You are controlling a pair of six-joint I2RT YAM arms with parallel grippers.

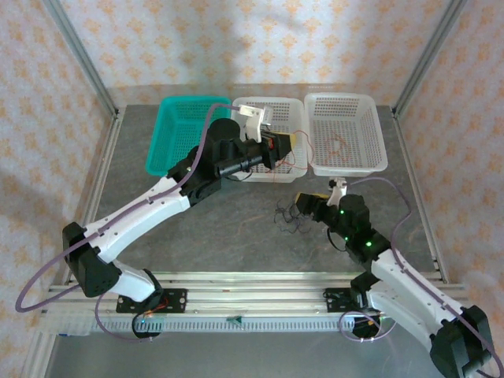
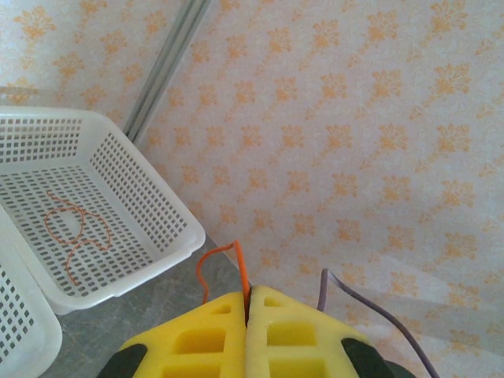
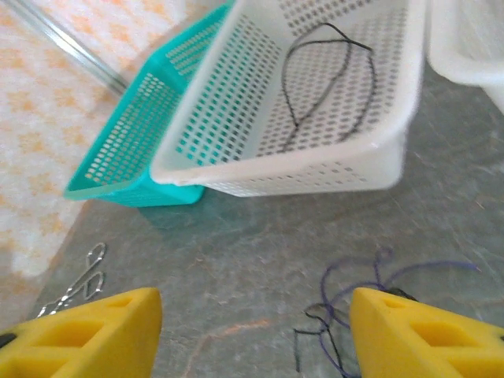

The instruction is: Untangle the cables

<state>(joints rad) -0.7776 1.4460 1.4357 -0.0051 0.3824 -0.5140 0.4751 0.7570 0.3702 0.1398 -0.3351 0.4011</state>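
Grey table (image 1: 236, 244), sorting half done: black cable (image 3: 315, 71) lies in the middle white basket (image 3: 276, 165), left gripper (image 2: 248, 303) pinches an orange cable (image 2: 236, 260) by it, right gripper (image 3: 256, 331) spread over the dark tangle (image 3: 346, 303) just in front, yet to be separated

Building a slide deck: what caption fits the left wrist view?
Left gripper shut on one orange cable, near a white basket holding a second orange cable.

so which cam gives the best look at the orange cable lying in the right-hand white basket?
Left wrist. The orange cable lies in loose loops on the floor of the white basket, large and sharp. Top external shows it as a small faint squiggle. Right wrist catches a blurred corner of that basket; no cable can be made out there.
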